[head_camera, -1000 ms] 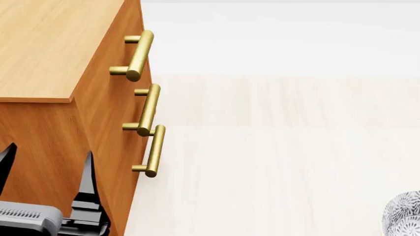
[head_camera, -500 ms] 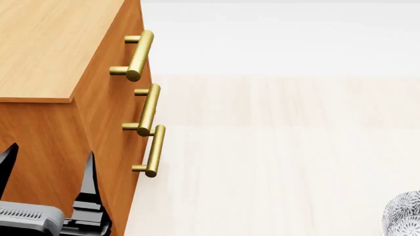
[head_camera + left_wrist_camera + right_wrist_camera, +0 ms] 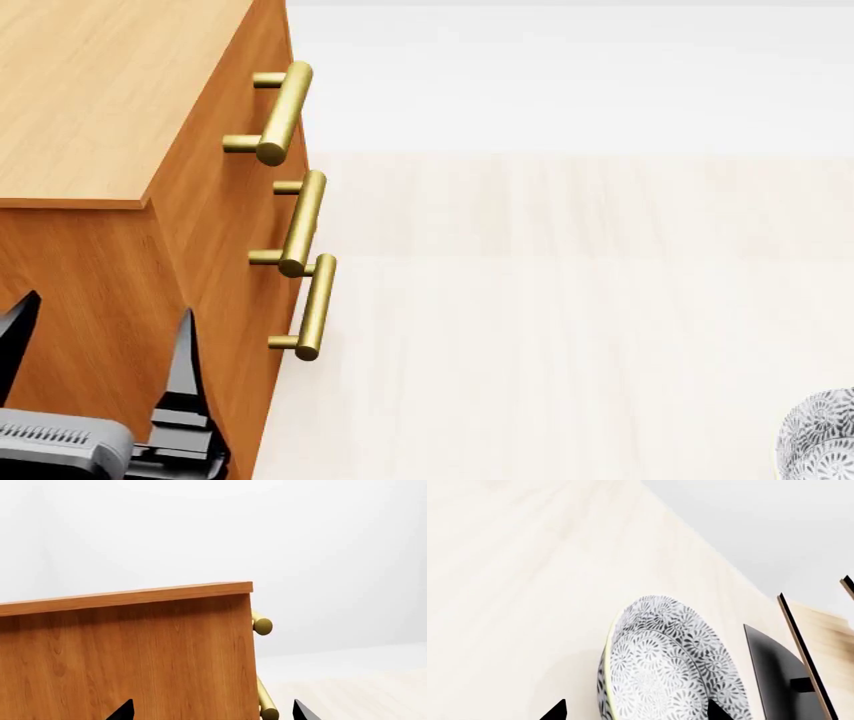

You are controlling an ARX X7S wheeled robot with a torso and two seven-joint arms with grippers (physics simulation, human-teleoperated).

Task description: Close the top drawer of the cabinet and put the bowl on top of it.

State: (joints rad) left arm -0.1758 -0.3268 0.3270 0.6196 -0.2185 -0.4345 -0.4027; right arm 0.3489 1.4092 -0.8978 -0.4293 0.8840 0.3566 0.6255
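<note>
Almost nothing has moved over the last second. From the head view the cabinet [image 3: 120,120] sits where it did, its three brass handles lined up down the front, and the only shift I can make out is the left gripper [image 3: 100,330] creeping a hair to the right beside the cabinet's side panel. Its two black fingers stand spread apart, holding nothing.

The top drawer [image 3: 267,95] looks flush with the two below it; I see no gap or overhang at its front from above (the left wrist view shows only the cabinet's side and lid edge, with two handles [image 3: 261,625] poking past the corner, so it adds little). My guess is that the closing part is done, or close to it, and the left arm is simply idling.

The bowl [image 3: 821,435] sits on the pale floor at the far lower right of the head view, well apart from the cabinet. In the right wrist view the bowl [image 3: 670,665] fills the space just ahead of the right gripper [image 3: 634,712], whose fingertips show spread on either side, not pinching it yet. So the stillness probably means the bowl pickup is about to start, with the whole carry to the cabinet lid left to do.
</note>
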